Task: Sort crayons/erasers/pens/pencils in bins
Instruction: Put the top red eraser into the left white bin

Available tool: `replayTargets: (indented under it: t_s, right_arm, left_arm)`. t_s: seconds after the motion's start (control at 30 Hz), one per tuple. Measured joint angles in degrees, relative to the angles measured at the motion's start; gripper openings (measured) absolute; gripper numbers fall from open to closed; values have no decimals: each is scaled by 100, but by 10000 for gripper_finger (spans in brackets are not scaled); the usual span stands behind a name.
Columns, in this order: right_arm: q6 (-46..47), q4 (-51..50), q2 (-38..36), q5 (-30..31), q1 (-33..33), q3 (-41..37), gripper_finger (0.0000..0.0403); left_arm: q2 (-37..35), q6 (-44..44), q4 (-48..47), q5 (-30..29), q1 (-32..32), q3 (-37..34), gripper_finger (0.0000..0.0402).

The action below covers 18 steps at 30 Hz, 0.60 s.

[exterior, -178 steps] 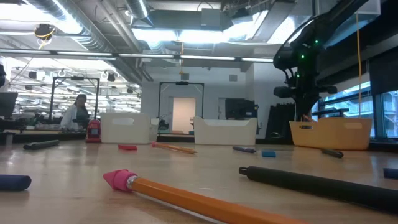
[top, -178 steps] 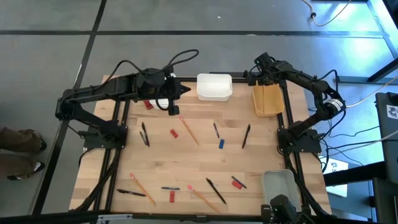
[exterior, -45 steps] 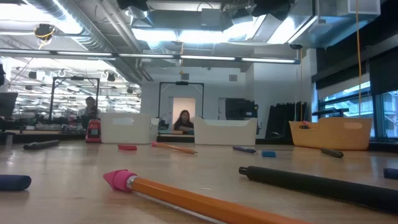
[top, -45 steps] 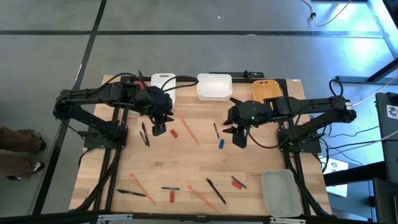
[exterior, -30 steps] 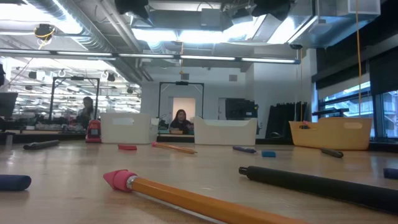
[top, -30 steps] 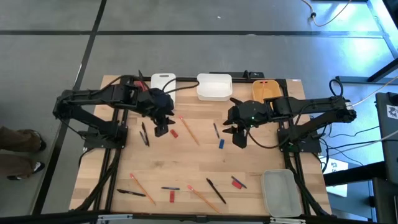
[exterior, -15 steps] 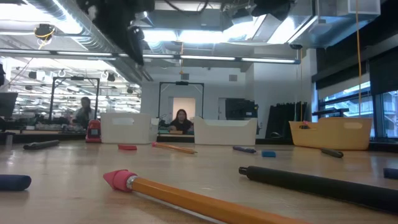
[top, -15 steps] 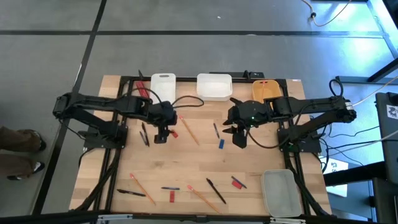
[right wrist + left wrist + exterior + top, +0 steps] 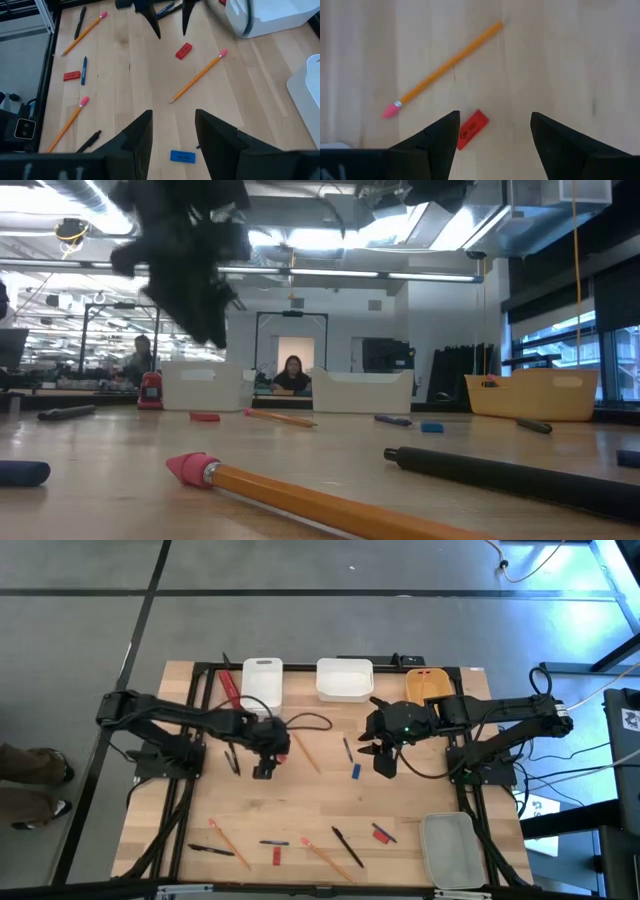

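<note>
My left gripper [image 9: 264,770] hangs open above the table, fingers pointing down; a small red eraser [image 9: 471,128] lies on the wood below, by one fingertip and untouched. An orange pencil [image 9: 445,67] with a pink end lies just beyond it. My right gripper [image 9: 384,764] hovers open at mid-table near a blue eraser [image 9: 182,156] and holds nothing. Pens [image 9: 232,755], pencils [image 9: 228,843] and erasers [image 9: 275,857] lie scattered flat on the table. The bins stand along the far edge: narrow white [image 9: 262,680], wider white [image 9: 345,680], yellow-orange [image 9: 430,695].
A translucent grey bin [image 9: 448,845] stands at the near right corner. In the low view a pencil [image 9: 300,495] and a black pen [image 9: 510,475] lie close to the camera. People sit in the room beyond the table. An orange pencil, a pen and a blue eraser lie between the two grippers.
My left gripper has gone from beside the narrow white bin toward the table's near edge, and has come down into the low view, ending above the red eraser. My right gripper has risen and moved from near the yellow-orange bin to mid-table.
</note>
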Motion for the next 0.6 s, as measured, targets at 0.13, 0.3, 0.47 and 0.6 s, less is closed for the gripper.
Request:
replayTargets:
  t_s: [0.13,0.3,0.47,0.6]
  right_arm:
    - [-21,0,-2,0,-2,1,149]
    - [-292,16,-2,1,-2,5,149]
    - [-474,136,-2,-31,-2,5,149]
    - [-474,188,-2,-41,-1,5,149]
  left_arm:
    - [567,223,74,-26,7,-5,234]
    - [963,682,71,-178,22,-5,233]
    - [1068,1054,66,-565,30,-3,230]
    - [1068,1380,118,-572,123,-5,229]
